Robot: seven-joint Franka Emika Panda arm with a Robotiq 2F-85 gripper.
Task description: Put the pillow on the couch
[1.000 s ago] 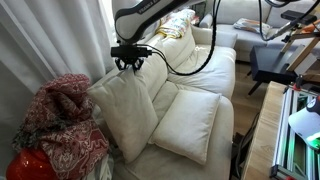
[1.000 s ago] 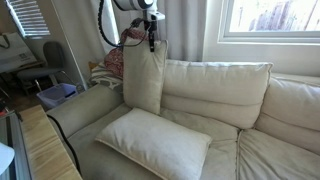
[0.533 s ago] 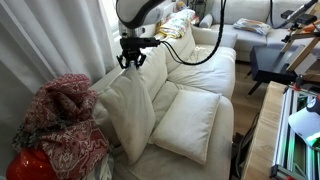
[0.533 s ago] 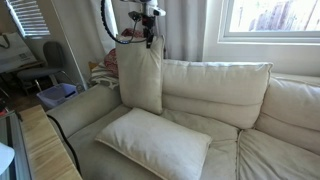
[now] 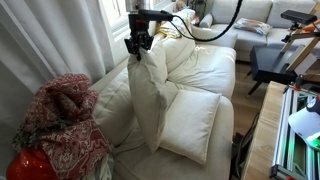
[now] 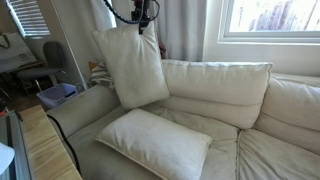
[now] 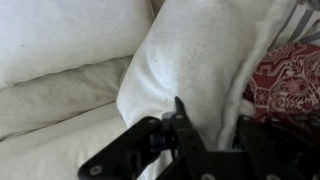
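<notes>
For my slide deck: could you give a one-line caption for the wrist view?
End effector gripping the off-white pillow, with the cream couch behind it.

Soft, matt cloth covers almost everything you see here.
Your pillow [image 6: 131, 66] is off-white woven fabric, matt and creased, and the wrist view shows you its fine grain. The couch [image 6: 222, 88] wears a similar cream cloth, loose and wrinkled. The cushion [image 5: 190, 122] on the seat looks smoother. Your gripper [image 5: 139, 52] is hard, black and matt; you cannot tell plastic from metal. The throw [image 5: 60, 118] is red patterned cloth, the curtain [image 5: 45, 40] thin pale fabric, and the floor [image 6: 42, 138] light wood planks.
</notes>
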